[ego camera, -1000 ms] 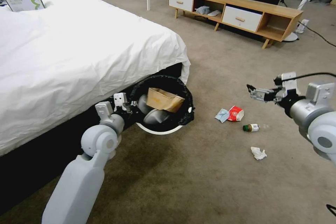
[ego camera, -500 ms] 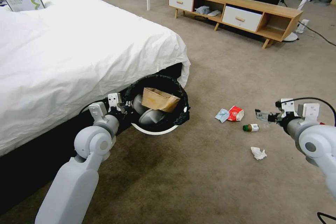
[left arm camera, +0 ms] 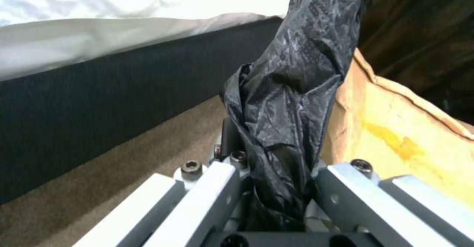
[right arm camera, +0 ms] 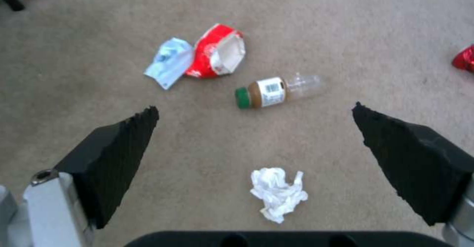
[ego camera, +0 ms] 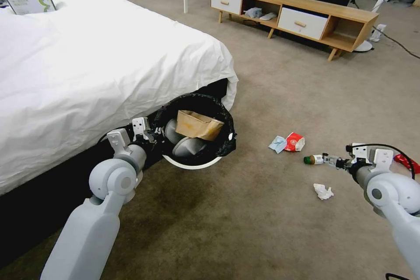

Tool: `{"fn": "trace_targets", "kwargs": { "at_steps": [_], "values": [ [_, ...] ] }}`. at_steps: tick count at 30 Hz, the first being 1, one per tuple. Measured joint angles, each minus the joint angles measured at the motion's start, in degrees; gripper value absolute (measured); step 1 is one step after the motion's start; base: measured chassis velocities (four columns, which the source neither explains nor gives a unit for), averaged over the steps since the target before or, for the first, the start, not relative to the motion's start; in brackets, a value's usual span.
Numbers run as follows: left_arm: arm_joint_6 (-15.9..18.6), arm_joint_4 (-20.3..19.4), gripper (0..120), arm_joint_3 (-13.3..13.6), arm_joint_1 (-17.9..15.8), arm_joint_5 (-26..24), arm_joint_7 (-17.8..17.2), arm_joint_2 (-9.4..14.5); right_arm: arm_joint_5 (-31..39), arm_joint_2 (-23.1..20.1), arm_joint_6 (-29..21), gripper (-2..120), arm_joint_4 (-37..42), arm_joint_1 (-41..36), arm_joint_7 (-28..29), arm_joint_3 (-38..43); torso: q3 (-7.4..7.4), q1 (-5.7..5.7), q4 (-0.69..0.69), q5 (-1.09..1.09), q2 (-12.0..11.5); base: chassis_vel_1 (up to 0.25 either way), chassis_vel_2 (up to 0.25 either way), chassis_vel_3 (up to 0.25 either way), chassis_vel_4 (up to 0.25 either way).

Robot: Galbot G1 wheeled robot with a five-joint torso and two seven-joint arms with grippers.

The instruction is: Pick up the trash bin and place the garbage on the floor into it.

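While the left gripper is clamped on the rim of the small round white plastic trash bin with its black bag liner, holding it tilted off the carpet by the white-sheeted bed, the head view puts the right gripper still well above the floor, overlapping the green-capped clear plastic bottle.

Left wrist view: both fingers pinch the bunched black liner, brown paper bag inside.

Right wrist view: pads spread wide, holding nothing. The bottle lies just ahead of the gap, long axis running across it, so I'd guess a wrist turn first. Crumpled white tissue sits closer.
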Motion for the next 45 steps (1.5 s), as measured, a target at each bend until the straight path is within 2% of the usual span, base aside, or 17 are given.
{"fn": "trace_targets", "kwargs": {
  "at_steps": [15, 23, 35, 40, 42, 43, 45],
  "values": [
    [-0.06, -0.24, 2, 0.03, 0.67, 0.35, 0.08, -0.21, -2.51, 2.36, 5.04, 100, -12.40, 2.94, -3.64, 0.85, 0.00, 0.00, 0.00, 0.00, 0.00, 0.000, 0.000, 0.000, 0.000],
    [-0.15, -0.19, 2, 0.06, 0.72, 0.64, 0.17, -0.30, -3.77, 3.16, 6.11, 100, -14.29, 3.56, -4.70, 0.97, 0.00, 0.00, 0.00, 0.00, 0.00, 0.000, 0.000, 0.000, 0.000],
    [-0.31, 0.08, 2, -0.11, 0.85, 0.89, 0.26, -0.58, -8.10, 4.59, 10.81, 100, -16.31, 3.41, -6.83, 1.03, 0.00, 0.00, 0.00, 0.00, 0.00, 0.000, 0.000, 0.000, 0.000],
    [-0.35, 0.14, 2, -0.11, 0.91, 1.08, 0.32, -0.63, -9.97, 5.68, 13.88, 100, -17.06, 3.08, -8.68, 1.18, 0.00, 0.00, 0.00, 0.00, 0.00, 0.000, 0.000, 0.000, 0.000],
    [-0.39, 0.15, 2, -0.12, 0.94, 1.13, 0.42, -0.62, -11.54, 6.40, 17.85, 100, -17.49, 2.93, -9.84, 1.42, 0.00, 0.00, -0.01, -0.01, 0.00, 0.000, 0.000, 0.000, 0.000],
    [-0.39, 0.15, 2, -0.12, 0.94, 1.13, 0.42, -0.62, -11.54, 6.40, 17.85, 100, -17.49, 2.93, -9.84, 1.42, 0.00, 0.00, -0.01, -0.01, 0.00, 0.000, 0.000, 0.000, 0.000],
    [-0.48, 0.17, 2, -0.15, 1.06, 1.22, 0.49, -0.74, -14.21, 7.64, 23.54, 100, -18.25, 3.10, -10.70, 1.86, 0.00, 0.00, 0.00, -0.01, 0.00, 0.000, 0.000, 0.000, 0.000]
  ]
}}
